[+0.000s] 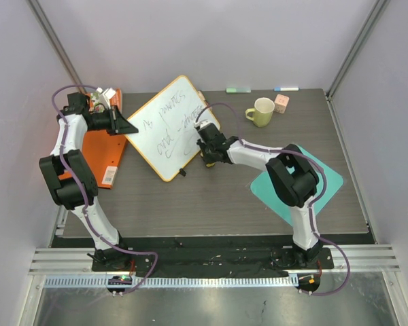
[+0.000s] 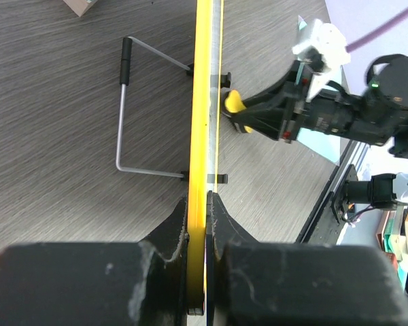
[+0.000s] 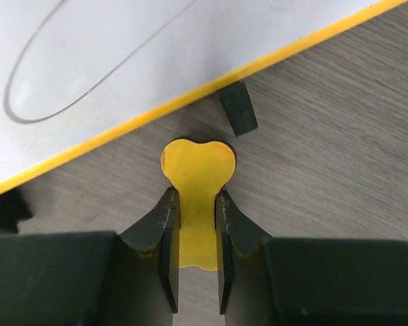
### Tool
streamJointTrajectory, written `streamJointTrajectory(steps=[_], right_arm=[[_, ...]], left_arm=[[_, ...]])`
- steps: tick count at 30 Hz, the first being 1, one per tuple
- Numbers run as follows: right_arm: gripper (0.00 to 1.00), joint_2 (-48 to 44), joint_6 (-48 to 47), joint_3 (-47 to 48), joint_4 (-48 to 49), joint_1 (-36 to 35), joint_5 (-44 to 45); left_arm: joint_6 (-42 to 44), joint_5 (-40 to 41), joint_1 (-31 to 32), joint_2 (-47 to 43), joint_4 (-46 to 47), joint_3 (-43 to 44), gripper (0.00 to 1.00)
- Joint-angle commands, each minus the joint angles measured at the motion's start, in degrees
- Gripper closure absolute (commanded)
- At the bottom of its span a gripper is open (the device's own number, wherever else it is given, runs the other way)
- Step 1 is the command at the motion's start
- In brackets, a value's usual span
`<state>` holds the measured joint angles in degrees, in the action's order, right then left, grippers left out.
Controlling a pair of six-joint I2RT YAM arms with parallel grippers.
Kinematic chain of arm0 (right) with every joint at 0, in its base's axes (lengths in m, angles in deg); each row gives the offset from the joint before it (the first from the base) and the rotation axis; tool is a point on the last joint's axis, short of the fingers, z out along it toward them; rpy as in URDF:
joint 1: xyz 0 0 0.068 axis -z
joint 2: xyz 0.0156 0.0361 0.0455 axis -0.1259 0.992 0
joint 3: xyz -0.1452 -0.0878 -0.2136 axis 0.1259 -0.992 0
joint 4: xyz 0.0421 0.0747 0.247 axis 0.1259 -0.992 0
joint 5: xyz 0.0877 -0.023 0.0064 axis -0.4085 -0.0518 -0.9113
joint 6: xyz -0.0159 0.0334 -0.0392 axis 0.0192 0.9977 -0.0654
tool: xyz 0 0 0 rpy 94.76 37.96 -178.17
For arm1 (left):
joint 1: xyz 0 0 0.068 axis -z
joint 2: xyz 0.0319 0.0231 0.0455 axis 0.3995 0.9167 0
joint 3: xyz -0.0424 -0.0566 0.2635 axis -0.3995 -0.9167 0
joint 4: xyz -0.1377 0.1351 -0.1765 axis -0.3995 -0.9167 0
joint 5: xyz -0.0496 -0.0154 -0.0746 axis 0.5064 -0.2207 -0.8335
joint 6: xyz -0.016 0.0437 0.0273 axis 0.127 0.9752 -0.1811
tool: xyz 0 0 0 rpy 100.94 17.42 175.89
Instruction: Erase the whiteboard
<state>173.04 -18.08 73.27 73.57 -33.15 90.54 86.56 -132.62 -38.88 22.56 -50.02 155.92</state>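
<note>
Gripping the left corner of the whiteboard [image 1: 170, 129], the left gripper [image 2: 204, 202] is clamped tight on the yellow-orange frame. Its wrist camera sees the frame edge-on between the two black fingers. The board sits at the middle of the grey wood-grain table [image 1: 211, 200], turned like a diamond, with dark handwriting across its white face. A bent wire stand [image 2: 122, 109] reaches out from the board's back over the table.

At the board's right edge, the right gripper [image 3: 197, 204] is closed on a small yellow piece [image 3: 197, 166] with a rounded, lobed tip. Both fingers press against the sides of the piece. The tip points at the frame from just beside it, and the wrist view shows a sliver of table between the two. A small black clip [image 3: 238, 109] juts from the frame close by.

A yellow-green mug [image 1: 262, 112] and a pink cube [image 1: 281, 103] stand near the table's far edge, well apart from the board. A teal cutting board [image 1: 330, 178] lies under the right arm. An orange folder [image 1: 105, 146] lies beneath the left arm.
</note>
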Motion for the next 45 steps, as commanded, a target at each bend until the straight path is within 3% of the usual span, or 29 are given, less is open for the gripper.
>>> streamJointTrajectory(steps=[1, 7, 11, 18, 24, 33, 36, 45], right_arm=[[0.97, -10.38, 1.34, -3.45, 9.46, -0.22, -3.42], [0.98, -13.03, 2.83, -6.01, 23.1, -0.22, -8.34], [0.98, -7.59, 2.92, 2.5, 25.57, -1.63, -11.95], [0.99, 4.55, -2.53, 19.04, 22.92, -7.43, -5.46], [0.99, 5.43, -2.79, 19.48, 28.82, -9.98, -2.73], [0.99, 9.55, -4.03, 22.65, 24.35, -12.88, 4.38], [0.99, 9.83, -3.59, 20.72, 23.81, -12.88, 10.79], [0.99, 7.98, 4.05, 12.55, 26.36, -9.11, 15.55]], left_arm=[[9.76, 15.97, 0.74, 1.8, 1.61, 0.39, 1.0], [10.37, 16.41, 0.83, 1.88, 0.73, 1.01, 1.0], [10.29, 16.32, 0.83, 2.06, 0.73, 0.92, 1.0], [9.41, 15.18, 0.83, 3.2, -1.38, 2.85, 1.0], [9.58, 15.09, 0.83, 2.85, -1.82, 2.59, 1.0], [9.85, 15.18, 0.83, 2.41, -2.7, 2.41, 1.0], [9.67, 15.09, 0.83, 2.32, -2.61, 2.5, 1.0], [9.14, 14.38, 0.83, 2.5, -2.7, 2.85, 1.0]])
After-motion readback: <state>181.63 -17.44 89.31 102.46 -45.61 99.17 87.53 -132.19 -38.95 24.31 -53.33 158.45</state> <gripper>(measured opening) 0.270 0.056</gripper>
